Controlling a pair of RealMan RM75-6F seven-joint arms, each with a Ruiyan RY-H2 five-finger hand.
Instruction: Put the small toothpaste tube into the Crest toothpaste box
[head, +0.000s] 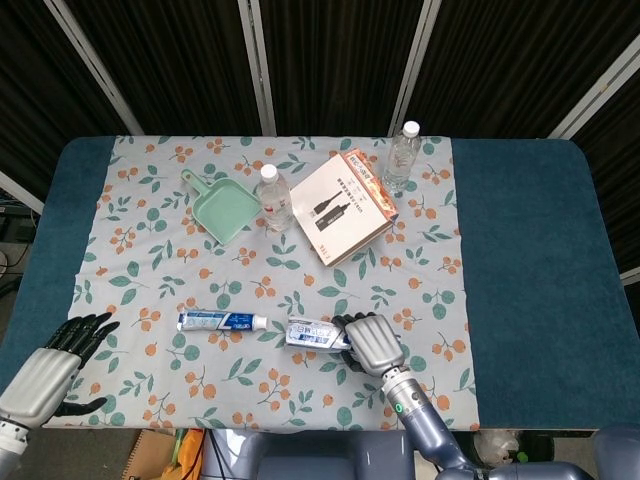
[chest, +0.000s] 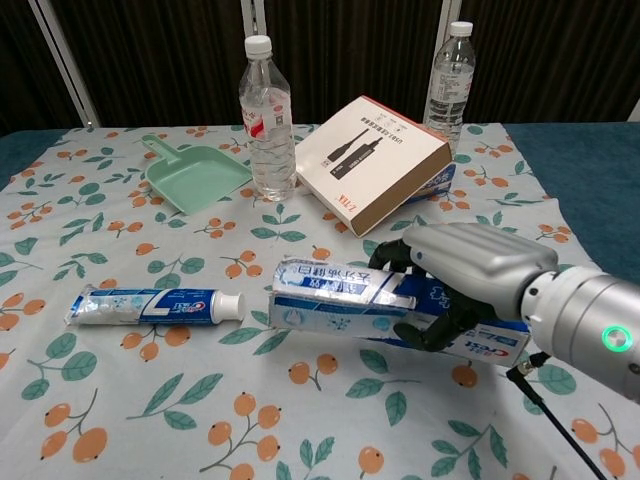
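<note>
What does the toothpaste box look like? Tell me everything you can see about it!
The Crest toothpaste box is a long, thin cardboard carton, white and pale blue with a dark blue stripe and printed writing. The right hand grips it around its middle, fingers curled over the top and thumb on the near side. Its left end is tilted up off the flowered tablecloth, pointing at the cap of the small toothpaste tube.

Blue table (head: 540, 260) — floral cloth (head: 160, 250) (tube (head: 222, 321) atop).
</note>
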